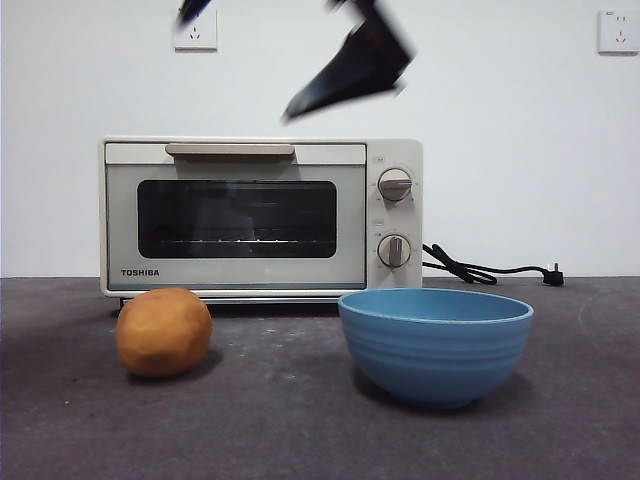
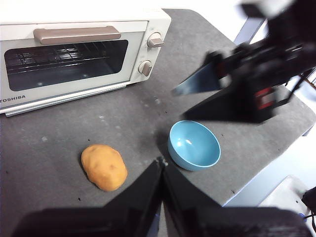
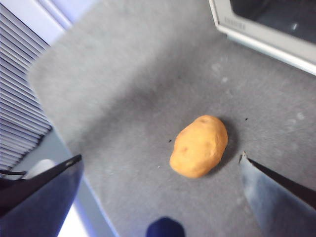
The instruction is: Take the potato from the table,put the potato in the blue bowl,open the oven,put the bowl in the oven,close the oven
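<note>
The orange-brown potato (image 1: pixel 163 332) (image 2: pixel 103 167) (image 3: pixel 199 145) lies on the dark grey table (image 1: pixel 300 420), left of the blue bowl (image 1: pixel 436 343) (image 2: pixel 193 145), which stands upright with nothing in it. Behind both stands the cream oven (image 1: pixel 260 217) (image 2: pixel 74 54), its door shut. My right gripper (image 3: pixel 160 158) (image 2: pixel 178 104) hangs open high above the table, its jaws spread wide with the potato below and between them. It shows blurred at the top of the front view as a dark right gripper (image 1: pixel 330 85). My left gripper (image 2: pixel 160 165) is shut and holds nothing, high over the table's near side.
The oven's black cord (image 1: pixel 490 269) trails on the table to its right. Two wall sockets (image 1: pixel 195 30) sit on the white wall behind. The table's edge (image 3: pixel 64 143) runs well away from the potato's outer side.
</note>
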Robot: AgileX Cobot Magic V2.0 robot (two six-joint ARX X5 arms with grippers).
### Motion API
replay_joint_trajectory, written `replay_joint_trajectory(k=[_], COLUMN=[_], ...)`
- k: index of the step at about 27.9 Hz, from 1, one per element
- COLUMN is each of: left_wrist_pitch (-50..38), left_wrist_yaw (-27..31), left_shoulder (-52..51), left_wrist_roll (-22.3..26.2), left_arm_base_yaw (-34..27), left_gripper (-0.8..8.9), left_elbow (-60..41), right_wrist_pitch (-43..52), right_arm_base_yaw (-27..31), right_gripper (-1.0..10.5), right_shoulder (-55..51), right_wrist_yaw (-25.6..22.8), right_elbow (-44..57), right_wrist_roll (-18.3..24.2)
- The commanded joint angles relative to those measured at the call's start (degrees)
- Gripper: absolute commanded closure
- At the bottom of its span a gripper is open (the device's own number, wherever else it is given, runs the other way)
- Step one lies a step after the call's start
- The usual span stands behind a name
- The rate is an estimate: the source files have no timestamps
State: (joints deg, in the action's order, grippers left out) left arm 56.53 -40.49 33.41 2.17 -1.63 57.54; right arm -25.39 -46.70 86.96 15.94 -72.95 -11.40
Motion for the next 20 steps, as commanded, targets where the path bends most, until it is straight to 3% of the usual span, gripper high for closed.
replay_joint_trajectory(k=[1,10,19,20], left_wrist_pitch=[-0.1,0.2,0.2,0.2], left_wrist_yaw=[0.0,0.0,0.0,0.0], left_shoulder=[-0.1,-0.1,-0.1,-0.1], left_wrist_roll=[0.9,0.9,0.9,0.9], left_arm_base_yaw=[0.2,1.5,1.7,1.7], left_gripper=[8.21,8.21,8.21,8.21], left_elbow=[0.0,0.0,0.0,0.0], right_wrist_pitch=[0.5,-0.2,0.2,0.3], right_arm_base_yaw=[-1.5,-3.4,-4.0,-4.1], right_gripper=[3.5,3.5,3.6,4.3], right_shoulder=[6.4,24.6,32.8,33.0], right_wrist_yaw=[-2.1,-8.5,-8.6,-8.7], right_elbow=[-3.7,-13.6,-13.6,-13.6], right_wrist_roll=[-0.6,-0.8,-1.9,-1.9])
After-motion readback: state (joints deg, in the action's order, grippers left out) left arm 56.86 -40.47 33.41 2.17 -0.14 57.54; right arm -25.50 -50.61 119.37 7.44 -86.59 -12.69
